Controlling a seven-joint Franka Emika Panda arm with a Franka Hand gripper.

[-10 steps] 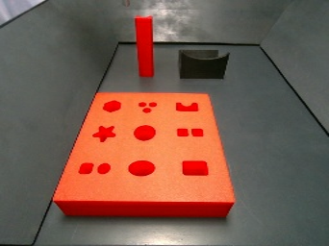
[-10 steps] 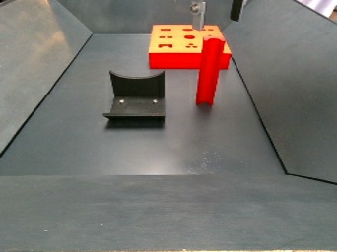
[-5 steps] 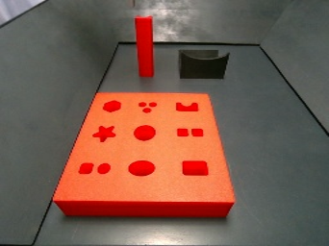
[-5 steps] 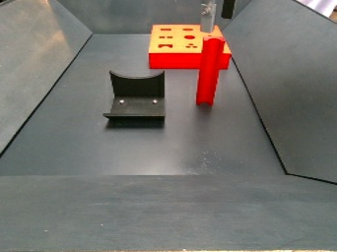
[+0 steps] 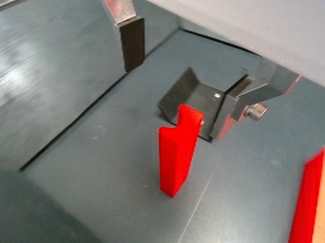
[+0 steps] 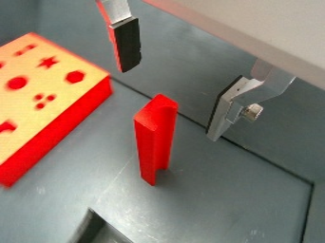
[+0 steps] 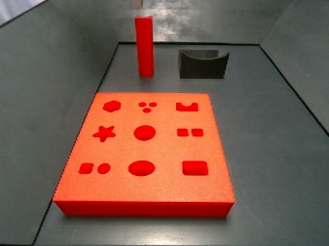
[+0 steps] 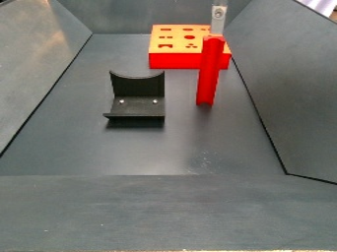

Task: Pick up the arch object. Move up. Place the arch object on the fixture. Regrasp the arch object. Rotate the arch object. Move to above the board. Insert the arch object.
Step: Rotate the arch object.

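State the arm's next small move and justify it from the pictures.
Probably descend: the gripper hangs open above the arch object, jaws either side and clear of it, while the bar stands upright on the floor beside the fixture, ungrasped.

Dark grey surface (image 7: 270, 144) with a matte look, grey side walls (image 8: 39, 54) sloping up around it, faint light reflections on them

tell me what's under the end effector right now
The arch object stands upright on the floor below the open end effector, untouched, its fingers apart above its top. The fixture sits beside it. The floor under the bar's base is hidden.
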